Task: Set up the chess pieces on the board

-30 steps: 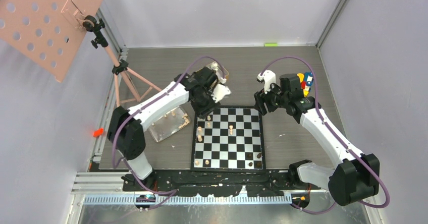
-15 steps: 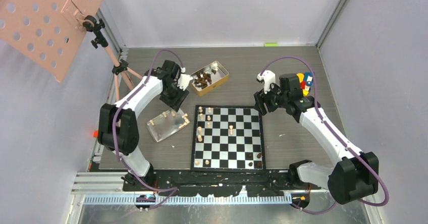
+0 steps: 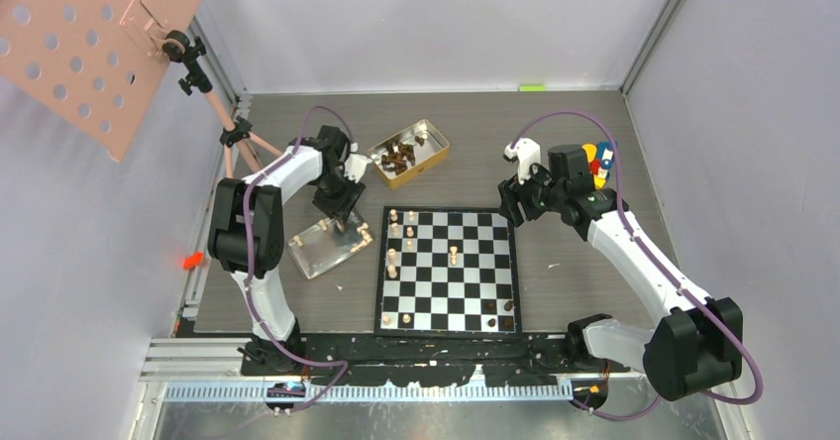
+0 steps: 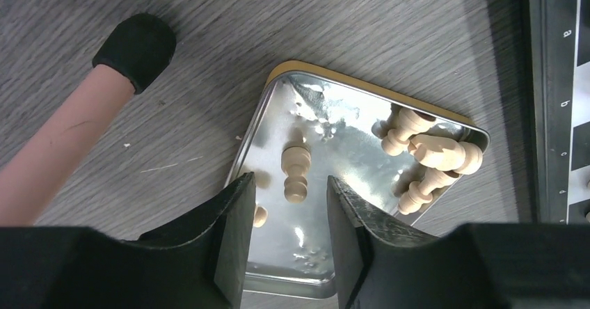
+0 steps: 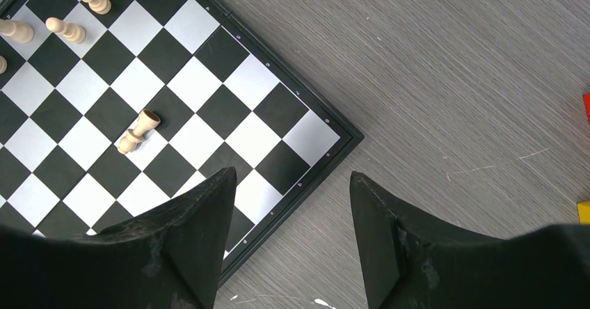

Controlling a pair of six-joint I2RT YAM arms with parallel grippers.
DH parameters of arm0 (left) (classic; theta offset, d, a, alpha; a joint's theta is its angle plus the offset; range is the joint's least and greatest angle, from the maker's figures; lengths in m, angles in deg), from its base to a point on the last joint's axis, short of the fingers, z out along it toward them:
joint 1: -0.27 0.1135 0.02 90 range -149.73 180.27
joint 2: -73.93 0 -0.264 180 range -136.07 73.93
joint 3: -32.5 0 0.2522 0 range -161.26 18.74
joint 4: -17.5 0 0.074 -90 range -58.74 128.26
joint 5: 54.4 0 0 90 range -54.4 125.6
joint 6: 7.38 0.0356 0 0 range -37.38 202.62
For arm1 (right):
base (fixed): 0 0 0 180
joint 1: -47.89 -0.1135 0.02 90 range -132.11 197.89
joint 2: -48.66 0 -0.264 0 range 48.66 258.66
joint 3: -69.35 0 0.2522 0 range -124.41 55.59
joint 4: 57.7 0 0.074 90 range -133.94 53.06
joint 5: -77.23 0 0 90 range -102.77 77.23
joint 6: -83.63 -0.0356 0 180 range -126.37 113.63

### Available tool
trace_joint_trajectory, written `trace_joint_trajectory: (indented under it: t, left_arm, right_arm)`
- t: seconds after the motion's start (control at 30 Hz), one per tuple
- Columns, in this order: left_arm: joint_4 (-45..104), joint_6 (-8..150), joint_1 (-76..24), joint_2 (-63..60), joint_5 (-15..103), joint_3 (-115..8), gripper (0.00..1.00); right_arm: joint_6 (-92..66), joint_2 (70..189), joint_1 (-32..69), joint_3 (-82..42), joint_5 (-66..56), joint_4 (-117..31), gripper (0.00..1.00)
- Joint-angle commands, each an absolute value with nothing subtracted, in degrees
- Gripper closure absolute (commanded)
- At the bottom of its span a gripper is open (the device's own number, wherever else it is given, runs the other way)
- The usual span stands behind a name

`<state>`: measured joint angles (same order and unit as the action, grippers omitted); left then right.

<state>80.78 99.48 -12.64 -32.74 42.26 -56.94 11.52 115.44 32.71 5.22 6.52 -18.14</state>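
- Board (image 3: pixel 448 272) lies centre, between the 2 arms. It is mostly bare: pale chess pieces (image 3: pixel 394 234) at the far-left squares, a few dark ones at the near edge.
- Shiny tray (image 3: pixel 319 252) sits left of the board and holds the spare pale men. Gold tin (image 3: pixel 409 153) beyond holds the dark ones.
- Right gripper (image 5: pixel 292 184) hovers over the board's far-right corner, jaws apart and empty. Likely waiting its turn.
- Left gripper (image 4: pixel 286 187) hangs over the tray, jaws apart, straddling 1 standing pale piece (image 4: pixel 296 173) and lined up to pinch it.
- Change: 1 second back the left arm was at the board's far-left corner; it has swung to the tray. The right arm is unmoved.
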Motion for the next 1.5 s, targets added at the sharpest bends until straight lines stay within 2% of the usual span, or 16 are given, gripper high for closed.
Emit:
trace_joint_trajectory:
  t: [0.0, 0.13, 0.4, 0.53, 0.9, 1.23, 1.47]
  left_arm:
    - [79.89, 99.58, -11.66, -33.44, 45.17, -58.01, 0.58]
    - [80.1, 99.52, -11.51, -33.47, 46.52, -57.95, 0.66]
    - [81.45, 99.56, -11.5, -31.04, 46.43, -58.1, 0.9]
    - [81.73, 99.07, -11.51, -26.96, 47.37, -57.39, 0.97]
    - [86.84, 99.14, -13.15, -17.54, 55.65, -59.39, 1.0]
    - [87.29, 102.09, -33.65, -15.54, 51.74, -60.26, 1.0]
    - [86.28, 102.95, -42.1, -19.79, 50.37, -60.48, 1.0]
  right_arm:
    - [12.04, 115.67, 32.98, 4.17, 7.25, -18.8, 0.33]
    - [12.13, 115.69, 33.04, 4.13, 7.25, -18.66, 0.33]
    - [12.24, 115.46, 33.04, 4.08, 7.35, -18.6, 0.33]
    - [12.22, 115.37, 33.04, 4.08, 7.36, -18.53, 0.33]
    - [12.35, 115.38, 33.04, 4.08, 7.62, -18.41, 0.33]
    - [12.47, 115.15, 33.04, 4.04, 7.33, -18.29, 0.33]
    - [12.6, 114.93, 33.45, 4.17, 7.09, -18.3, 0.33]
